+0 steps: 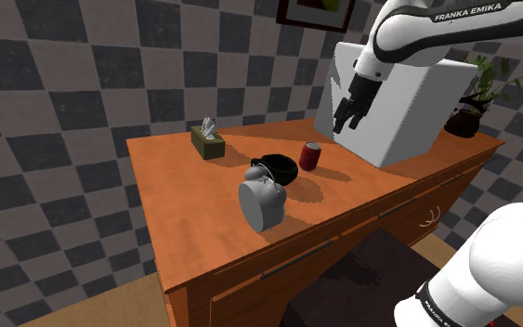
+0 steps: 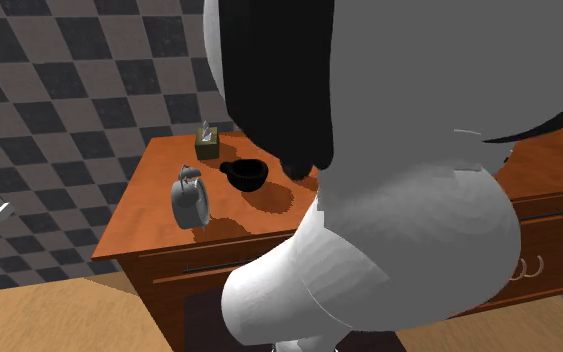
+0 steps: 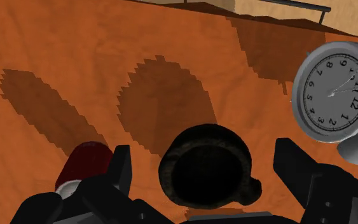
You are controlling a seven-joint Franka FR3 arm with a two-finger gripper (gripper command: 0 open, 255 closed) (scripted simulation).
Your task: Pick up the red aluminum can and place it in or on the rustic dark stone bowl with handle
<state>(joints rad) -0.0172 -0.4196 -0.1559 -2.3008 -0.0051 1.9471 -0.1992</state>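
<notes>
Presently approach step: fingers (image 3: 121,168) spread, empty, above desk (image 1: 189,218); red can (image 1: 310,156) stands free beside dark bowl (image 1: 278,168); next, centre on can.

Grey alarm clock (image 1: 261,200), tissue box (image 1: 207,141), white box (image 1: 400,111) and potted plant (image 1: 464,121) on an orange wooden desk (image 1: 185,214).

Reaching in at the upper right of the shoulder view with a white Franka arm with dark joints (image 1: 440,28), the forearm nearly level there. Bent down at the wrist, with the all-black two-finger gripper (image 1: 348,121) hanging right of the frame's middle, pointed downward. In the wrist view, black fingers (image 3: 121,167) set well apart, clasping nothing. Very close in the second exterior view, with a broad white link (image 2: 399,230) over the middle and right.
</notes>
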